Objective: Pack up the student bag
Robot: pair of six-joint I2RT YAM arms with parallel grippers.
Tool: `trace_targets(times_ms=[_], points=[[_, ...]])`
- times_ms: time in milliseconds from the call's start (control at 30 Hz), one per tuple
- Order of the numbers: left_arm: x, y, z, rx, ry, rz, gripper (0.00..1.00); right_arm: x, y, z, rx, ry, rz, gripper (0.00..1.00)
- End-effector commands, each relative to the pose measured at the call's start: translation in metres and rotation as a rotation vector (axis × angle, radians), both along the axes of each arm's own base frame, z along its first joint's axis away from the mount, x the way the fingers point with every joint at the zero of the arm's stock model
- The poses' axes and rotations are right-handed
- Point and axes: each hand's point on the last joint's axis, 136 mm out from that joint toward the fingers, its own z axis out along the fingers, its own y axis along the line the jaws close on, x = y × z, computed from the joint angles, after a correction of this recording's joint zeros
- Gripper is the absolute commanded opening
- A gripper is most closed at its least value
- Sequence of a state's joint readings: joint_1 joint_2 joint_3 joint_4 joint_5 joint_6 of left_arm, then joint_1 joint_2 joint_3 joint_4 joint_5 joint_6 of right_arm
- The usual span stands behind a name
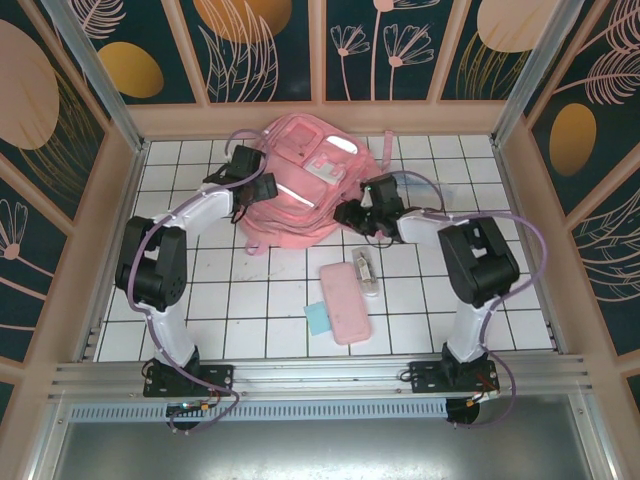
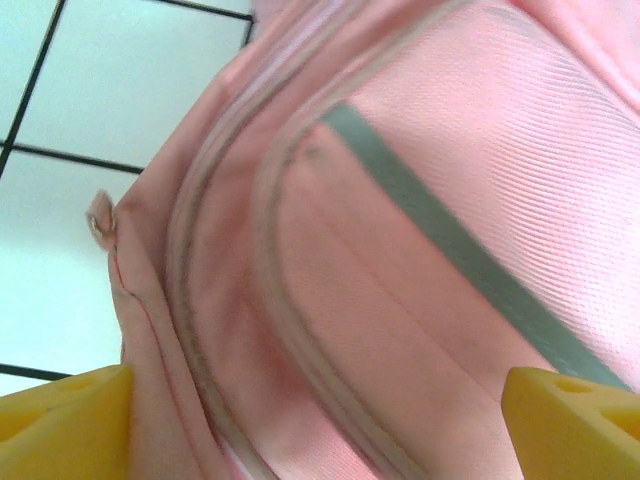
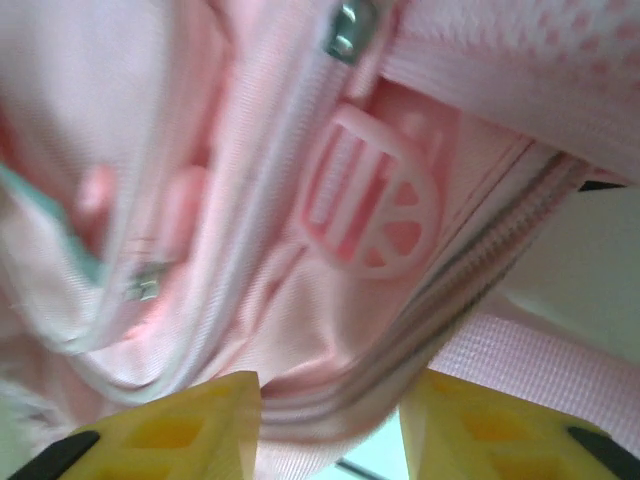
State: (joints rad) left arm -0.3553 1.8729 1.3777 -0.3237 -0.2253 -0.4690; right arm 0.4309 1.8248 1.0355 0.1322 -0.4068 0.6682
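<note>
Top view: the student bag point(image 1: 300, 190) lies between the left gripper point(image 1: 258, 186) and the right gripper point(image 1: 350, 214), close against both. Left wrist: jaws wide apart, bag fabric just ahead, ungripped. Right wrist: jaws half apart astride its zipper seam; I cannot tell whether they clamp it.

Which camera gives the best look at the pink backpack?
Top external: the whole backpack shows. Left wrist gives close fabric with a grey stripe; right wrist, a blurred zipper and a strap.
</note>
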Motion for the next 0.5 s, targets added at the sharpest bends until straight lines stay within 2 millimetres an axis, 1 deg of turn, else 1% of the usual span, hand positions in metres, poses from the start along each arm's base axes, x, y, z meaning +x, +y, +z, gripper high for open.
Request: trace_targets(times_ms=[0, 100, 167, 233, 300, 367, 467], points=[[-0.008, -0.023, 0.029, 0.136, -0.018, -0.149, 0.91, 0.004, -0.029, 0.038, -0.024, -0.069, -0.033, 0.48], [-0.008, -0.021, 0.038, 0.196, -0.011, -0.123, 0.92, 0.012, -0.053, 0.051, -0.096, -0.098, -0.073, 0.54], [-0.009, -0.031, 0.044, 0.181, -0.018, -0.164, 0.92, 0.018, -0.067, 0.058, -0.133, -0.113, -0.098, 0.55], [-0.012, -0.053, 0.046, 0.183, -0.022, -0.243, 0.91, 0.023, -0.076, 0.061, -0.152, -0.120, -0.117, 0.55], [-0.016, -0.079, 0.042, 0.197, -0.011, -0.323, 0.90, 0.027, -0.081, 0.062, -0.153, -0.123, -0.132, 0.56], [-0.019, -0.105, 0.032, 0.187, 0.019, -0.395, 0.87, 0.029, -0.085, 0.064, -0.144, -0.125, -0.146, 0.55], [-0.022, -0.130, 0.015, 0.203, 0.071, -0.462, 0.82, 0.029, -0.086, 0.063, -0.134, -0.119, -0.153, 0.56]])
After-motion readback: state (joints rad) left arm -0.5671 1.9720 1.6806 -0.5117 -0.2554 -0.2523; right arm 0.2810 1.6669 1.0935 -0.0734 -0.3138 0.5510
